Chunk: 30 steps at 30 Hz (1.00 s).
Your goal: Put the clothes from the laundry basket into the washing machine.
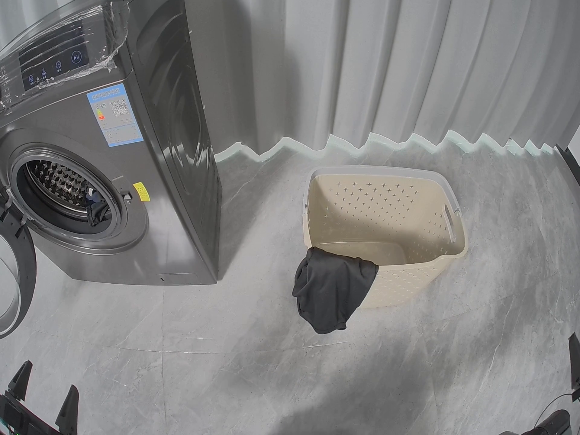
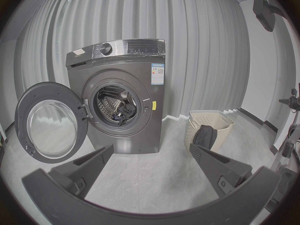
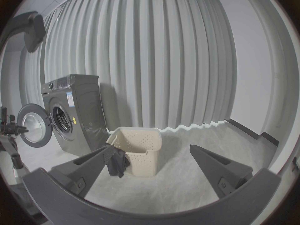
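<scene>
Nearby: curtain (image 1: pixel 362 61) behind laundry basket (image 1: pixel 386 212); washing machine (image 1: pixel 169 122) door (image 2: pixel 51 127) open.

Bright, even light; soft shadows

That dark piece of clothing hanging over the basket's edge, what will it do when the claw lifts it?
Probably floppy: the dark garment droops in folds over the rim of the basket. Likely light, since the basket stands level under it. It may snag on that rim.

washing machine (image 1: pixel 172 128) front | blue label (image 1: pixel 115 115) (print too small to read) | yellow sticker (image 1: pixel 141 191) | panel icons (image 1: pixel 58 65)
</scene>
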{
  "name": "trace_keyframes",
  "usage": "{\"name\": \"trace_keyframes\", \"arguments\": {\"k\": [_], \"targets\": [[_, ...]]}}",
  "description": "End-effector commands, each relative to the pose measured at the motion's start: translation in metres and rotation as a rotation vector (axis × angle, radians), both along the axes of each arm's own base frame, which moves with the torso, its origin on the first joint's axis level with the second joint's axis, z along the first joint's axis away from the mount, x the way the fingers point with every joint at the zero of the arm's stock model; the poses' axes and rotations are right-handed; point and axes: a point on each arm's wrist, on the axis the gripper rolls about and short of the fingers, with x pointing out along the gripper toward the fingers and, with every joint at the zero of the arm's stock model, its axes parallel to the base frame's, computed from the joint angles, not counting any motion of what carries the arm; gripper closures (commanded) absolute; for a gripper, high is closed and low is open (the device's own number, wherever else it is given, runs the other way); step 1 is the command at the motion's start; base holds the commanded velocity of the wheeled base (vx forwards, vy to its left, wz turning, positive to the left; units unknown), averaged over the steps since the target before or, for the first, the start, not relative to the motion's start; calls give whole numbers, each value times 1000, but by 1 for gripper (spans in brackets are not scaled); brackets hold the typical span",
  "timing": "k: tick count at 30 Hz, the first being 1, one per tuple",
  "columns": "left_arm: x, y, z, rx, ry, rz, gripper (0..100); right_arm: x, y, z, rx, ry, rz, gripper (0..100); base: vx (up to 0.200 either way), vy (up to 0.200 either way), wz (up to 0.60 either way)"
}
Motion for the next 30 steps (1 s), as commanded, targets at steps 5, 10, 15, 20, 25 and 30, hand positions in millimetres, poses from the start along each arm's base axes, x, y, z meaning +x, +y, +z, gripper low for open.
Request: {"name": "trace_keyframes", "arguments": {"k": [5, 10, 15, 20, 25, 30], "targets": [[0, 0, -5, -5, 3, 0, 0, 91, 10, 40, 124, 355, 207, 0, 0, 0, 0], [0, 0, -5, -5, 3, 0, 0, 134, 24, 37, 106, 421, 280, 0, 0, 0, 0], [0, 0, -5, -6, 3, 0, 0, 165, 44, 30, 92, 524, 361, 0, 0, 0, 0], [0, 0, -5, -6, 3, 0, 0, 193, 57, 21, 104, 540, 377, 0, 0, 0, 0], [0, 0, -5, -6, 3, 0, 0, 210, 69, 12, 98, 547, 395, 0, 0, 0, 0], [0, 0, -5, -6, 3, 0, 0, 226, 82, 2, 84, 549, 400, 0, 0, 0, 0]]}}
